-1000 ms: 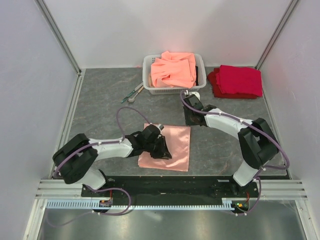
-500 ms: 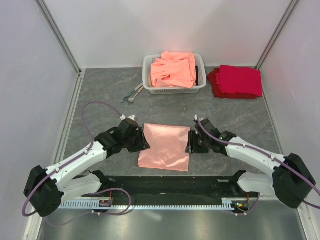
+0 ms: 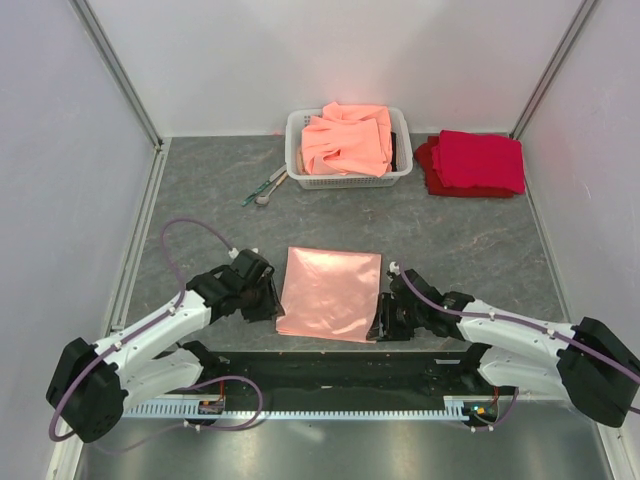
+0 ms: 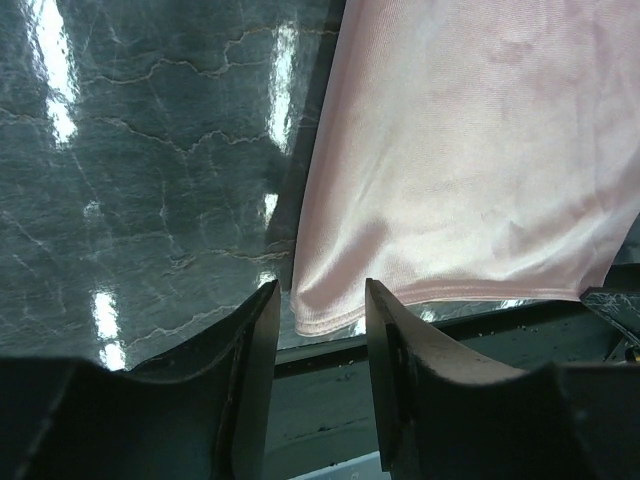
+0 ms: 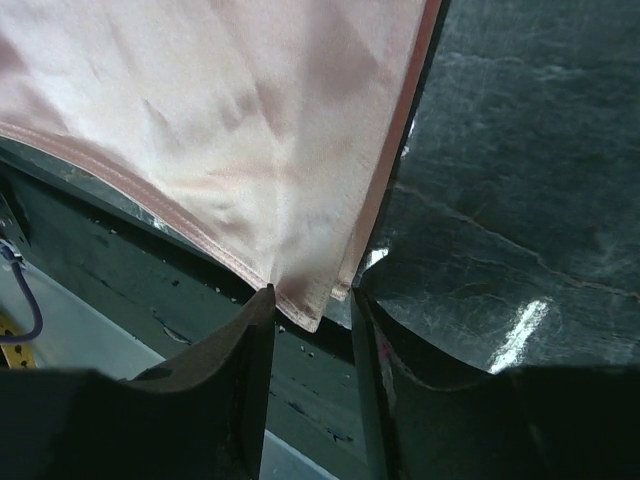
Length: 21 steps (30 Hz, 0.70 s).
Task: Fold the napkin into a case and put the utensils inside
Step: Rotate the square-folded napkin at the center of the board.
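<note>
Both arms drew nearer since 0.5 s ago. Napkin (image 3: 330,293) flat, centre-near on table (image 3: 200,205), its near edge by the table's edge. Left gripper (image 4: 320,300), right gripper (image 5: 312,300): jaws narrowly apart, straddling near corners. Utensils (image 3: 265,187) far left.

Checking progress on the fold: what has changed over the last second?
The right arm drew back toward the near edge. The left gripper slid off the napkin, the right gripper came away from the basket; each now straddles a near napkin corner, fingers open, nothing held. Napkin, utensils and basket stayed put.
</note>
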Each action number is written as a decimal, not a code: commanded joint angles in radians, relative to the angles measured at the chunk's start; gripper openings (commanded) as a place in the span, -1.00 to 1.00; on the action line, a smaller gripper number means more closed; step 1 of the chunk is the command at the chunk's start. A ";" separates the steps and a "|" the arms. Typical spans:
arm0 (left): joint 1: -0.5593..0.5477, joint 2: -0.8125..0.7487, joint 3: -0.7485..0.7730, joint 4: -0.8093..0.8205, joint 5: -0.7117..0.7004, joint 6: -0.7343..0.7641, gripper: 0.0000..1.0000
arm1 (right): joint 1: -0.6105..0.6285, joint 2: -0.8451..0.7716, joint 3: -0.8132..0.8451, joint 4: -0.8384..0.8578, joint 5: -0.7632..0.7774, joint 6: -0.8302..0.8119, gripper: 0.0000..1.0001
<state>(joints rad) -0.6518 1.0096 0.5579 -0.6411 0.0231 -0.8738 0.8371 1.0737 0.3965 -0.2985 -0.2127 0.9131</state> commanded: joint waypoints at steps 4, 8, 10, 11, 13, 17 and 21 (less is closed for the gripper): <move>0.007 -0.025 -0.055 0.024 0.057 -0.047 -0.10 | 0.034 -0.040 -0.041 0.070 -0.002 0.082 -0.21; 0.007 -0.029 -0.085 0.058 0.086 -0.065 -0.20 | 0.036 -0.047 -0.054 0.078 -0.002 0.090 -0.24; 0.007 -0.040 -0.093 0.064 0.090 -0.071 -0.26 | 0.036 -0.057 -0.058 0.082 0.001 0.098 -0.26; 0.007 -0.043 -0.096 0.064 0.092 -0.076 -0.28 | 0.036 -0.060 -0.061 0.084 0.003 0.099 -0.28; 0.007 -0.052 -0.105 0.070 0.097 -0.080 -0.36 | 0.036 -0.067 -0.061 0.082 0.009 0.102 -0.31; 0.007 -0.059 -0.127 0.095 0.121 -0.093 -0.49 | 0.036 -0.075 -0.047 0.064 0.027 0.104 -0.54; 0.007 -0.068 -0.133 0.097 0.143 -0.094 -0.60 | 0.036 -0.087 -0.035 0.042 0.044 0.104 -0.74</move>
<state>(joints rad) -0.6491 0.9615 0.4335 -0.5781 0.1253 -0.9344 0.8673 1.0080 0.3408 -0.2493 -0.2001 1.0061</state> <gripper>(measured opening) 0.212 0.155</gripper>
